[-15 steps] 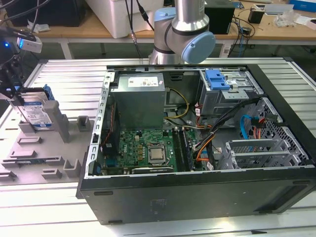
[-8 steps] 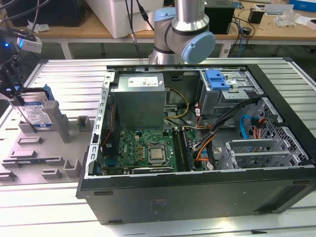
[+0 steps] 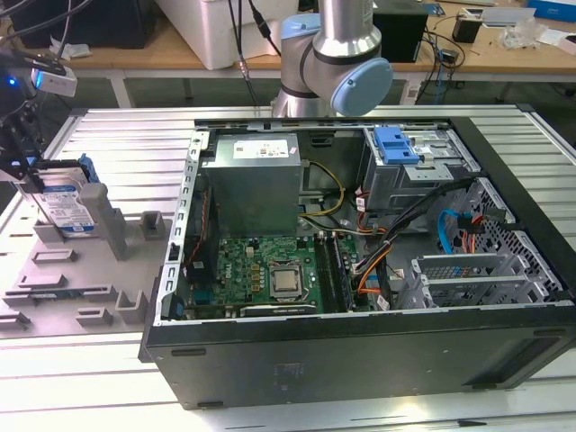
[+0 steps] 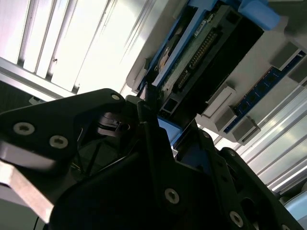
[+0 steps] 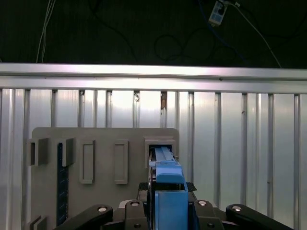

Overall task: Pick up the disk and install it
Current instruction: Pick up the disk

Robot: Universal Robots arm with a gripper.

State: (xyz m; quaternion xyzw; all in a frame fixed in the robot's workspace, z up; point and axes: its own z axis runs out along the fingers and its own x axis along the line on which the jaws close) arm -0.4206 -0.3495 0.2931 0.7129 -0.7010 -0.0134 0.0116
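Gripper: my black two-finger gripper [image 5: 169, 186] was narrow, one finger on each flank of a blue frame; I judged it clamped on the disk.
Disk: the disk [image 3: 65, 209], a flat rectangular silver hard drive with a blue-and-white label and a blue plastic carrier frame, stood on edge in a slot at the exterior view's far left.
Relation: the disk lay directly under my fingers. In the first wrist view its thin edge [image 5: 165, 158] ran from them into the slot, so I took its long axis to be in line with my approach.
Holder: pale grey fixture plate [image 3: 54, 270] with raised slotted blocks, resting on the ribbed aluminium table [image 3: 117, 126].
Case: open black computer tower [image 3: 360, 360], lying on its side, well apart from the disk toward the exterior view's right.
Inside case: large grey metal power-supply box [image 3: 252, 189], green motherboard [image 3: 261, 270], small blue plastic latch [image 3: 396, 144] on a metal drive cage.
In the way: the case's side wall stood between fixture and interior; loose cables [image 3: 378, 225] crossed near the cage.
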